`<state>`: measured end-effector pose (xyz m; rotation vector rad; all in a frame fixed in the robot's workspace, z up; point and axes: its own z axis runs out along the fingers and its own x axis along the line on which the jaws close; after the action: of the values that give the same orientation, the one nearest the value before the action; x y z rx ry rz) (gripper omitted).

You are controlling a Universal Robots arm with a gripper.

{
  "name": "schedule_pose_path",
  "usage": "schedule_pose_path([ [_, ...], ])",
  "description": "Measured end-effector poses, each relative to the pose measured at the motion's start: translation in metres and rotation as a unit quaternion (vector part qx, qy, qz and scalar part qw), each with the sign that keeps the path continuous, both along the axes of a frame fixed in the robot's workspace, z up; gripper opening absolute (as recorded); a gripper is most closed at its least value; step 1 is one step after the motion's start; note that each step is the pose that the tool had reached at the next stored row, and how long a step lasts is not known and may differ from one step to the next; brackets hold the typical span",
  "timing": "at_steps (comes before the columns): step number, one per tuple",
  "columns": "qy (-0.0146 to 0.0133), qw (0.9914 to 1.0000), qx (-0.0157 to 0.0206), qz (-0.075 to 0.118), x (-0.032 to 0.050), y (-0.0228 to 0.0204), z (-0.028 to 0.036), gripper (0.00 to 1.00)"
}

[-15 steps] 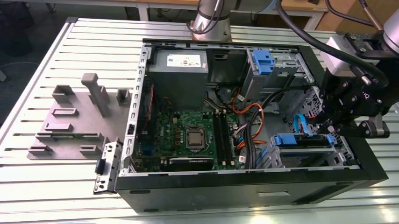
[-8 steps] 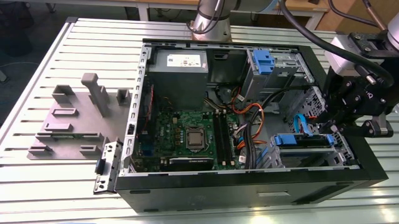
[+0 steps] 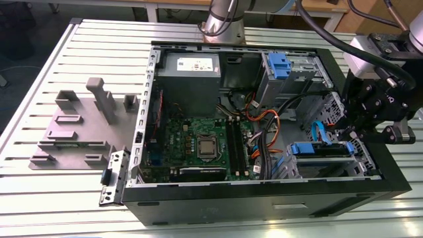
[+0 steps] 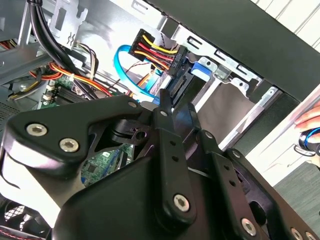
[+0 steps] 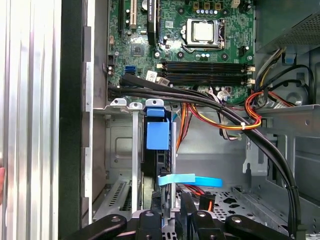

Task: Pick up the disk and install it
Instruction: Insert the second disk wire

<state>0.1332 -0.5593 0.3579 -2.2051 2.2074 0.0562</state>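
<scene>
Disk (image 3: 320, 148) sits on edge in the cage (image 3: 328, 166) at the case's (image 3: 264, 198) front corner, mostly hidden by the rails. Gripper (image 3: 347, 138) fingers (image 5: 200, 220) are narrow and close to its rear end, tips in view. Cables (image 5: 215, 107) run close by, and the case wall is tight alongside.

In the exterior view, a fixture plate (image 3: 73, 134) lies left of the computer case (image 3: 264, 198). Inside, the power supply (image 3: 188, 74) sits upper left, the disk (image 3: 322, 149) lower right.
</scene>
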Motion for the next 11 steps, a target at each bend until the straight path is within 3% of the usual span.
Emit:
schedule_pose_path([
  [11, 0.0000, 1.00000, 0.0000, 0.000, 0.0026, 0.0006, -0.0003, 0.29],
])
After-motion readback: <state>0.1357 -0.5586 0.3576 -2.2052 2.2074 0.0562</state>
